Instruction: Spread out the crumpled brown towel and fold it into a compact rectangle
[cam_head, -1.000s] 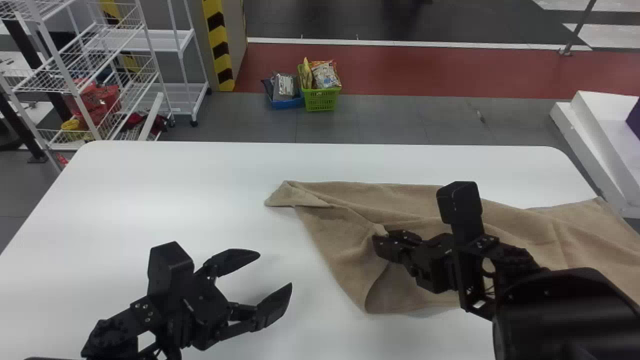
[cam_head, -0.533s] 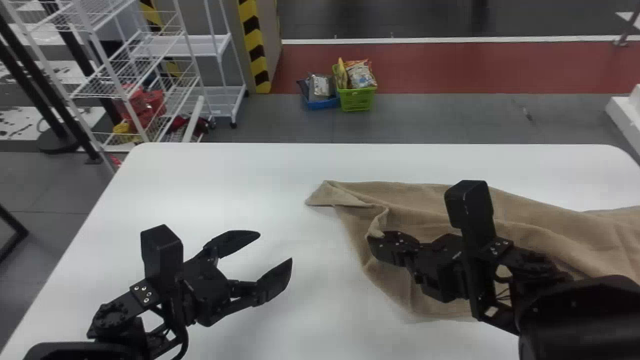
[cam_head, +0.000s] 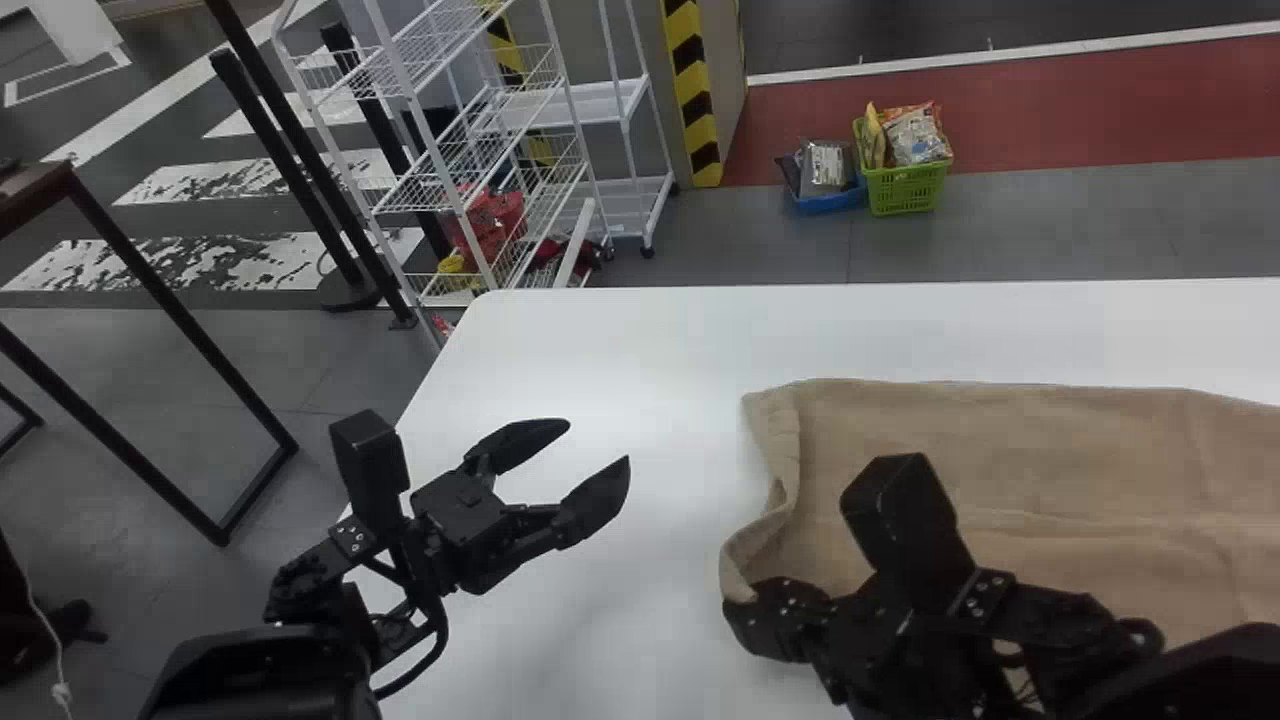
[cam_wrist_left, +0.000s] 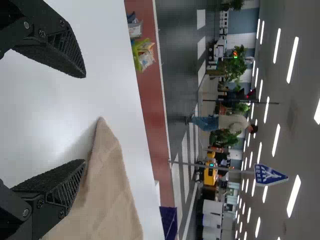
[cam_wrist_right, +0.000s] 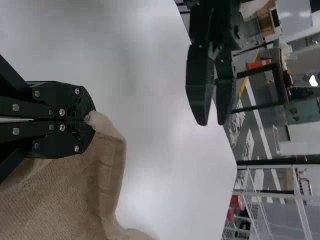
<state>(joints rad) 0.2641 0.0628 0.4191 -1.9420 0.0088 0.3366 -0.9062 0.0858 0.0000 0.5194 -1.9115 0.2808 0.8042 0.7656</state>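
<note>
Near the left tabletop edge (cam_head: 450, 368), your left gripper (cam_head: 598, 443) gapes, while your right gripper (cam_head: 741, 604) pinches the towel (cam_head: 1020, 450) (likely to straighten its hem).

"Where does the light come from?"

"Bright white strips (cam_wrist_left: 293, 60) on the ceiling (cam_wrist_left: 300, 145), in rows (plenty of them)."

"And on the table (cam_head: 620, 350)?"

"Pale glare in the head and right wrist views, and a soft shadow beside the towel (cam_wrist_left: 107, 185) in the left one."
</note>
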